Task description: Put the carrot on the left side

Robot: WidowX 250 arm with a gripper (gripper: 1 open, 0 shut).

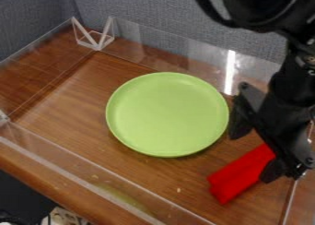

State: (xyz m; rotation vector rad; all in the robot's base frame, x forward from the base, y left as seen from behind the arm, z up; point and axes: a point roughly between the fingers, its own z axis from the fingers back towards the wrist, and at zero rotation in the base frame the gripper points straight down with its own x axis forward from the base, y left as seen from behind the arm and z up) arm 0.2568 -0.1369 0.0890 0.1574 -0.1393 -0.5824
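The carrot [239, 178] is a bright red blocky bar lying on the wooden table at the lower right, just right of the round lime-green plate [167, 113]. My black gripper [274, 150] hangs over the carrot's upper right end, pointing down. Its jaws stand open, one finger [246, 127] on the plate side and the other [297, 167] on the far right, straddling the bar's end. The arm hides the carrot's upper end, and whether the fingers touch it I cannot tell.
A clear plastic wall [74, 178] rings the wooden table [68, 81]. A small white wire stand [92, 32] sits in the back left corner. Bare wood shows left of the plate.
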